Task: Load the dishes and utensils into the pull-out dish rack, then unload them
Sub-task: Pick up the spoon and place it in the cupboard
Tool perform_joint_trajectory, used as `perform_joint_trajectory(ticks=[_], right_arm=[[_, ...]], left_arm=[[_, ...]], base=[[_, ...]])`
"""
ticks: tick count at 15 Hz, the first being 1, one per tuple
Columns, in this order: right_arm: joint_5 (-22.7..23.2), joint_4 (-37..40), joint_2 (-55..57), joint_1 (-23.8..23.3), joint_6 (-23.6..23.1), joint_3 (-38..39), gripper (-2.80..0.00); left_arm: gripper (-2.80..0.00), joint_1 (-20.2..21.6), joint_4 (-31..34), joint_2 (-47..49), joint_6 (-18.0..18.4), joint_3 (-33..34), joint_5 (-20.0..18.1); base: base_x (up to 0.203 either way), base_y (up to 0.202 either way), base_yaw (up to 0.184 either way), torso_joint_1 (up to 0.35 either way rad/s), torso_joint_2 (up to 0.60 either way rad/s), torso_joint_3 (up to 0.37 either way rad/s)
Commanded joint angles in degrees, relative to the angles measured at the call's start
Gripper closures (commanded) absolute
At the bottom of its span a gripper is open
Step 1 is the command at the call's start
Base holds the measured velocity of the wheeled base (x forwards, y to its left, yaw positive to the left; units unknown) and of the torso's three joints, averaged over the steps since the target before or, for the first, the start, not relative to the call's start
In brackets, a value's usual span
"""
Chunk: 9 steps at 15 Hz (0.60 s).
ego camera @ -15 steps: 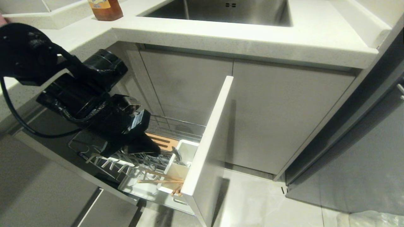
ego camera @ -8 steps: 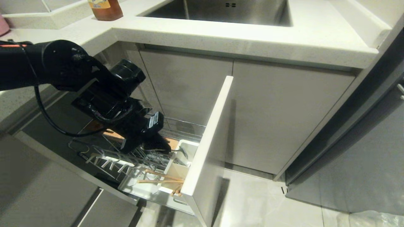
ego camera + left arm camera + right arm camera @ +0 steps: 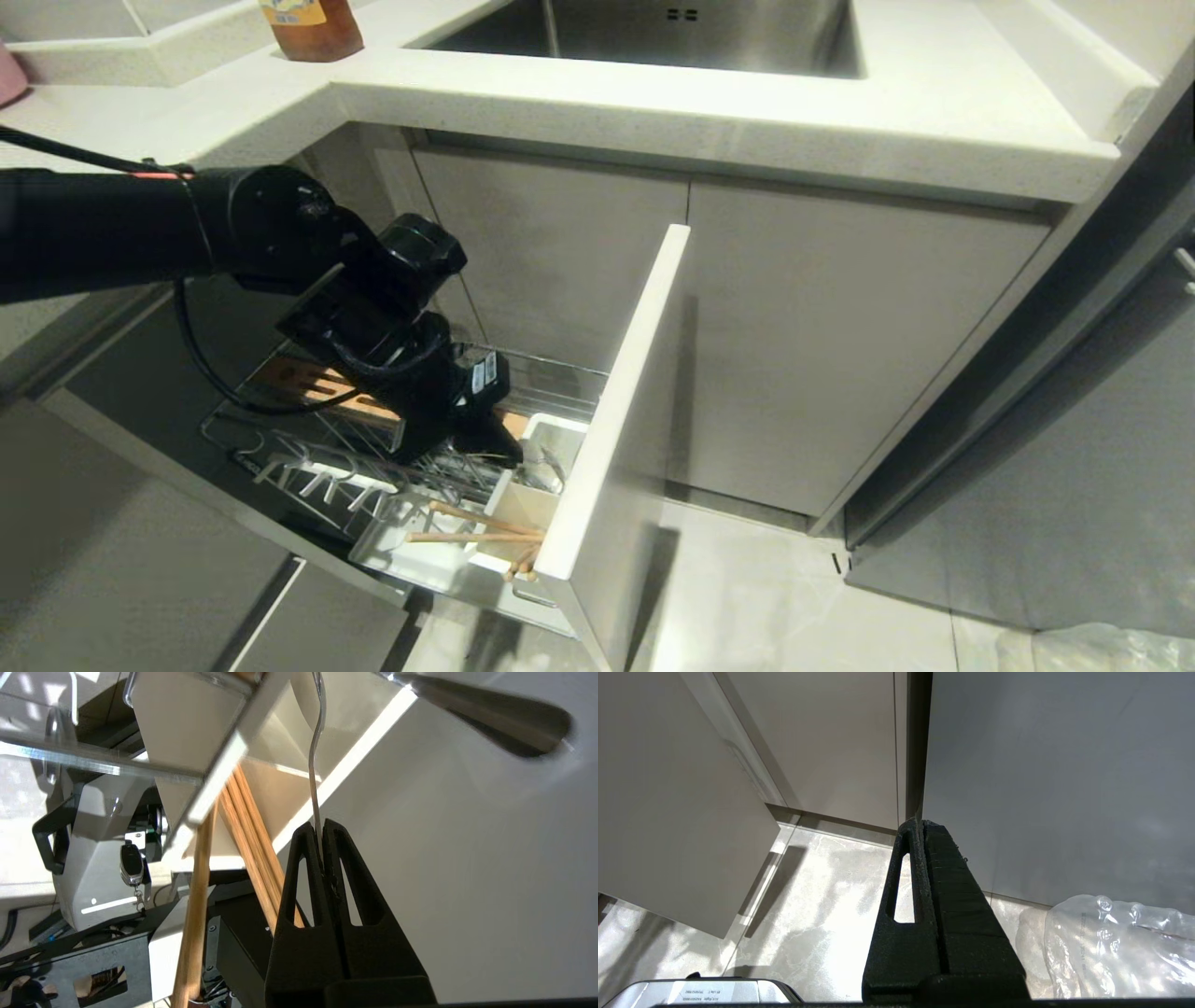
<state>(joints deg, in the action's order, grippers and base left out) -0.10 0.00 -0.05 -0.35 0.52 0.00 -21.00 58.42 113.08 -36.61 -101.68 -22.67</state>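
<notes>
The pull-out dish rack (image 3: pixel 308 467) stands pulled out, its pale front panel (image 3: pixel 616 411) at the right end. My left gripper (image 3: pixel 499 453) hangs over the rack's white utensil box (image 3: pixel 551 439), shut on the thin handle of the grey metal spoon (image 3: pixel 315 765). The spoon's bowl (image 3: pixel 490 714) points away from the fingers, beside the box's wall (image 3: pixel 196 728). The wooden chopsticks (image 3: pixel 476 527) lean in the front compartment of the box and also show as chopsticks (image 3: pixel 247 835) beside the fingers. My right gripper (image 3: pixel 920 826) is parked low by the floor, shut and empty. The dishes are out of view.
A two-door cabinet (image 3: pixel 794 327) stands behind the rack under the white counter (image 3: pixel 709 121) with a steel sink (image 3: pixel 653 28). An amber bottle (image 3: pixel 313 28) stands at the counter's corner. A crumpled plastic bag (image 3: pixel 1111 947) lies on the floor at the right.
My left arm has swung right and down across the rack, carrying the spoon towards the utensil box. The right arm has not moved.
</notes>
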Motion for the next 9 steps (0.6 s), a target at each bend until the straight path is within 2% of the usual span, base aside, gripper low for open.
perform_joint_trajectory(ticks=[1,7,9], right_arm=[[0.01,0.00,0.05,0.00,0.00,0.00,0.00],[0.01,0.00,0.05,0.00,0.00,0.00,0.00],[0.01,0.00,0.05,0.00,0.00,0.00,0.00]], left_arm=[[0.00,-0.17,0.40,2.37,-0.22,-0.73,-0.16],[0.00,-0.88,0.73,5.43,-0.34,-2.68,-0.09],[0.00,-1.14,0.73,5.75,-1.45,-3.35,-0.09]], base=[[0.000,0.000,0.000,0.000,0.00,0.000],[0.000,0.000,0.000,0.000,0.00,0.000],[0.000,0.000,0.000,0.000,0.00,0.000]])
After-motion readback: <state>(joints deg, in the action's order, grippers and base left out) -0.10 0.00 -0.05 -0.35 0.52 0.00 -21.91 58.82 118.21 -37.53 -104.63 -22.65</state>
